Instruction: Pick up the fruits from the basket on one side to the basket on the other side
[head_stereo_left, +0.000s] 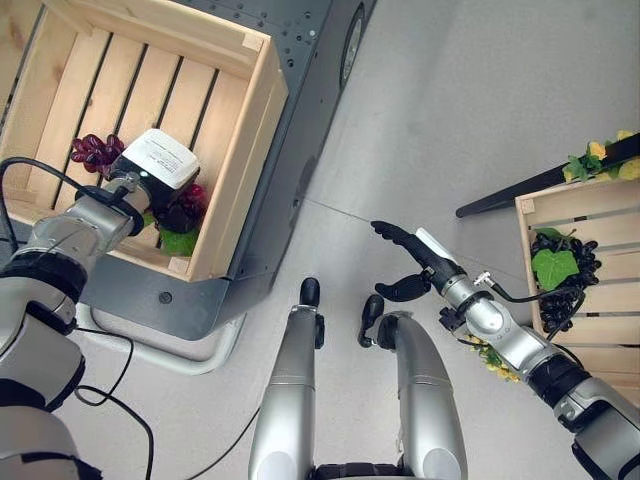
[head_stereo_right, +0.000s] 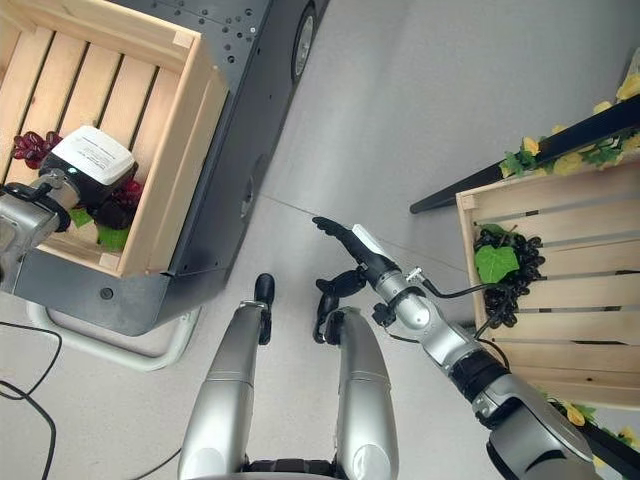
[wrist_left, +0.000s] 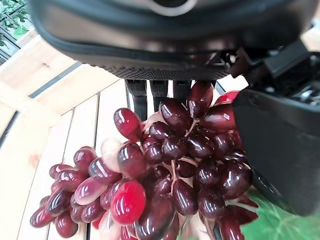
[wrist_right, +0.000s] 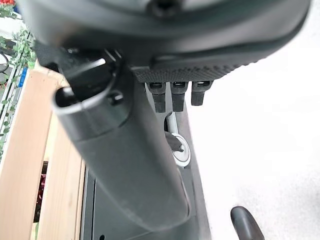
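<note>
Scene: two slatted wooden crates. Left crate (head_stereo_left: 262, 95) sits on a dark grey platform (head_stereo_left: 290, 170); right crate (head_stereo_left: 560, 215) stands at the right edge, w/ yellow-flowered greenery (head_stereo_left: 600, 160) at its far side.

L hand (head_stereo_left: 165, 165) is inside the left crate, near-right corner, over a bunch of red grapes (wrist_left: 165, 170). Left wrist view: the bunch lies on the crate slats w/ a green leaf (head_stereo_left: 180, 240) beside it; fingers (wrist_left: 150, 92) extend straight down behind the bunch and the thumb bulk is alongside. No curl around the fruit is visible, so read as relaxed, not clamped.

R hand (head_stereo_left: 412, 262) hangs over bare floor (head_stereo_left: 470, 110) between the crates, well apart from both. Fingers straight, thumb apart, holding nothing.

Dark grapes (head_stereo_left: 565, 285) w/ a green leaf (head_stereo_left: 555, 268) lie in the right crate, against its left wall.

Handling (judgement):
- Grape bunch prob. light, likely an artificial prop; glossy berries = slippery surface.
- The bunch is loose and irregular, and berries shift on the stem, so it will sag and swing if lifted by one end.
- Best hold: wrap fingers + thumb round the thick mid-section of the bunch, or hook under the stem core. Avoid pinching a single berry, since it may slip or detach.
- Moderate squeeze only.
- Lift straight up to clear the crate wall.
</note>
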